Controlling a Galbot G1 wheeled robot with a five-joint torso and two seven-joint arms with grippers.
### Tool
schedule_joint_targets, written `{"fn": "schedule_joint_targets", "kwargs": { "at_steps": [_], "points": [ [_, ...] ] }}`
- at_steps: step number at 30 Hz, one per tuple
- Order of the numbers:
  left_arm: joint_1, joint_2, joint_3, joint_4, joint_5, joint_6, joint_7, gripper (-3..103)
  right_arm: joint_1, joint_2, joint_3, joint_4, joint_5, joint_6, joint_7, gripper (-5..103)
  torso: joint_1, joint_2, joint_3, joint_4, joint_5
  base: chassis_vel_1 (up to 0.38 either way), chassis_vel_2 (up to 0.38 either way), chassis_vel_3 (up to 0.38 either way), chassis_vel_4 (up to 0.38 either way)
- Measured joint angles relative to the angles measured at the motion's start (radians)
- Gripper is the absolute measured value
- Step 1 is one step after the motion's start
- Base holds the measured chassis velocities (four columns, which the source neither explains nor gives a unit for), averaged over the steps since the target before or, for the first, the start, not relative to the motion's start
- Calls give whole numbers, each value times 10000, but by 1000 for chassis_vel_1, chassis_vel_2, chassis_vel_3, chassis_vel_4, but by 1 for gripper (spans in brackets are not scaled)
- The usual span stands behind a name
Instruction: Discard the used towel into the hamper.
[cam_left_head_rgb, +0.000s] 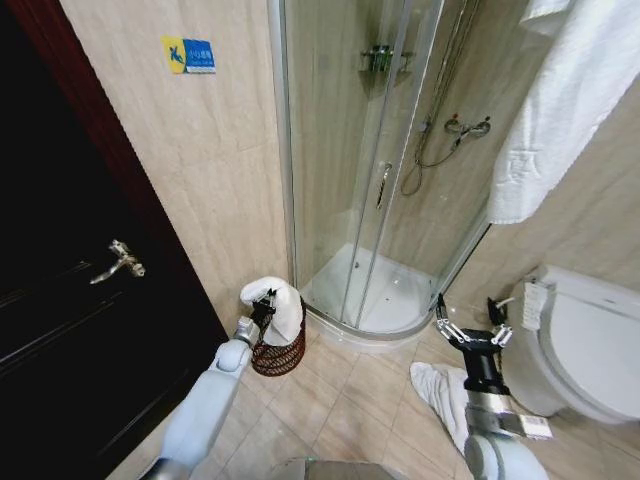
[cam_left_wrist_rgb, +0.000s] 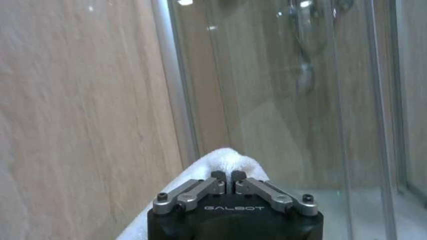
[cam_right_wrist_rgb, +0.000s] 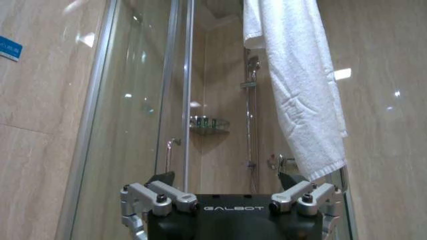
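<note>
Tight corner on my left: dark door (cam_left_head_rgb: 70, 330) with its lever handle (cam_left_head_rgb: 118, 262) on one side, tiled wall (cam_left_head_rgb: 200, 170) ahead, curved glass shower enclosure (cam_left_head_rgb: 370, 180) just right of it. Open tile floor (cam_left_head_rgb: 340, 400) runs between my two arms.

Hamper (cam_left_head_rgb: 279, 354) sits on the floor at the foot of the wall, between door edge and shower base. My left gripper (cam_left_head_rgb: 264, 308) is directly above its rim, jaws pinched together on the used towel (cam_left_head_rgb: 278, 303). In the left wrist view the fingertips (cam_left_wrist_rgb: 218, 176) meet with white cloth bunched right at them (cam_left_wrist_rgb: 227, 159). The towel bulges over the top of the hamper, its lower part hanging down inside the basket; the bulk is still above the rim.

Right gripper (cam_left_head_rgb: 470, 318) held up over the floor near the toilet (cam_left_head_rgb: 590, 340), jaws spread wide, holding nothing. Another white towel (cam_left_head_rgb: 440, 390) lies crumpled on the floor just below it. A third hangs on the wall (cam_left_head_rgb: 565, 100) above the toilet, well apart from the hamper.
</note>
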Motion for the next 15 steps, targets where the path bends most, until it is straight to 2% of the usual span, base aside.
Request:
{"fn": "schedule_joint_targets", "kwargs": {
  "at_steps": [10, 14, 15],
  "points": [
    [-680, -42, 416, 1882, 916, -594, -194, 3, -86, 171, 136, -82, 97, 378, -155, 100, -1, 0, 0, 0, 0, 0, 0, 0, 0],
    [-1391, -235, 408, 3408, 1474, -970, -421, 3, -240, 176, 176, -142, 187, 638, -287, 100, -1, 0, 0, 1, 1, 0, 0, 0, 0],
    [-1391, -235, 408, 3408, 1474, -970, -421, 3, -240, 176, 176, -142, 187, 638, -287, 100, -1, 0, 0, 1, 1, 0, 0, 0, 0]
  ]
}}
